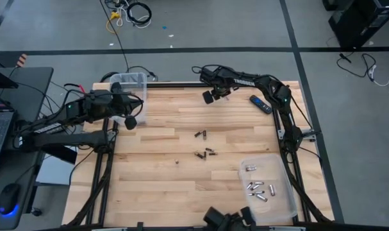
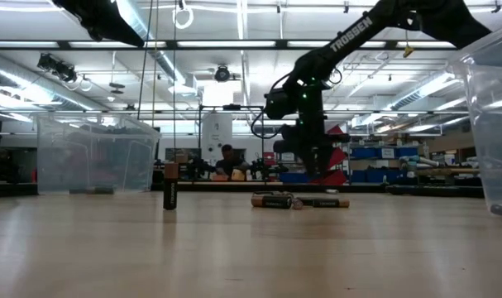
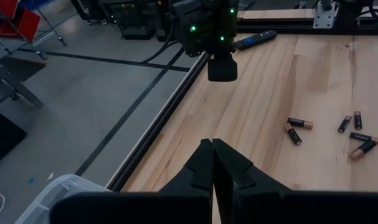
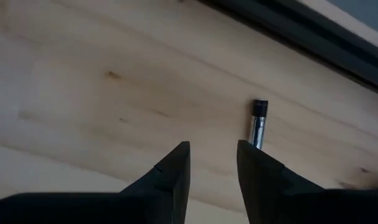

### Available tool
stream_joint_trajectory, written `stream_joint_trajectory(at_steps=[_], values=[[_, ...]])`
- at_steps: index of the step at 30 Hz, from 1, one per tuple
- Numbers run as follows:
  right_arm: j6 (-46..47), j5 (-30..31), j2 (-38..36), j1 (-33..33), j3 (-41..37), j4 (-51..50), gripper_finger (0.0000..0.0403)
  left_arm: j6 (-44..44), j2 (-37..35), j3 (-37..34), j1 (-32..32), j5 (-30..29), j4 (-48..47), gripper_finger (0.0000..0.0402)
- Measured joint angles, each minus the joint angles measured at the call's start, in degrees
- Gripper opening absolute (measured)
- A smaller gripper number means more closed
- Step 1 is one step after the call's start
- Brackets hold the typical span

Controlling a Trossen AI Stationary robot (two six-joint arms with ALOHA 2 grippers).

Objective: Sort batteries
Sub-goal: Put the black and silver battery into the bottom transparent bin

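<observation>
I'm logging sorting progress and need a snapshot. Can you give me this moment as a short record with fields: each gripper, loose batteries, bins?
right gripper: open, empty, over the table's far edge; one silvery battery lies on the wood just past its fingertips
left gripper: shut, empty, near the left bin
loose batteries: several scattered mid-table, one upright
right bin: holds several silvery batteries
remote: far right of the table, untouched
</observation>
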Motion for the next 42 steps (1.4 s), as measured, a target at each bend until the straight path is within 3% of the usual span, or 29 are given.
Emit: stream_joint_trajectory(at_steps=[4, 9, 16, 20, 24, 29, 34, 42], values=[[-0.5, 0.1, 0.0, -0.8, 0.0, 0.2, 0.0117, 0.0, 0.0, 0.0, 0.0, 0.0, -0.6, 0.0004], [-4.7, -9.4, -2.2, 1.6, -0.1, 5.0, 0.0117, 0.2, 0.0, -2.9, 0.0, 0.0, 2.4, 0.0004], [-13.7, -10.6, -12.1, 8.1, 0.0, 7.1, 0.0117, 1.9, 2.2, -10.9, 0.0, 0.8, 20.0, 0.0004], [-17.8, -8.7, -20.9, 9.7, 0.0, 5.5, 0.0116, 3.3, 7.1, -9.9, 0.0, 7.7, 27.8, 0.0002], [-17.3, -3.4, -29.3, 6.9, 0.0, 2.2, 0.0106, 6.1, 15.6, -5.1, 0.0, 10.5, 31.5, 0.0001], [-12.9, 0.7, -35.9, -2.7, 0.1, -8.5, 0.0076, 10.9, 29.2, 4.5, 0.9, 9.9, 31.4, 0.0001], [-15.3, 0.9, -37.4, -11.6, 0.0, -19.1, 0.0042, 13.5, 42.3, 15.8, 2.4, 10.8, 28.3, 0.0000], [-21.1, -1.8, -34.6, -17.4, -1.5, -14.7, 0.0004, 16.9, 60.2, 33.9, 3.9, 11.4, 15.6, 0.0000]])
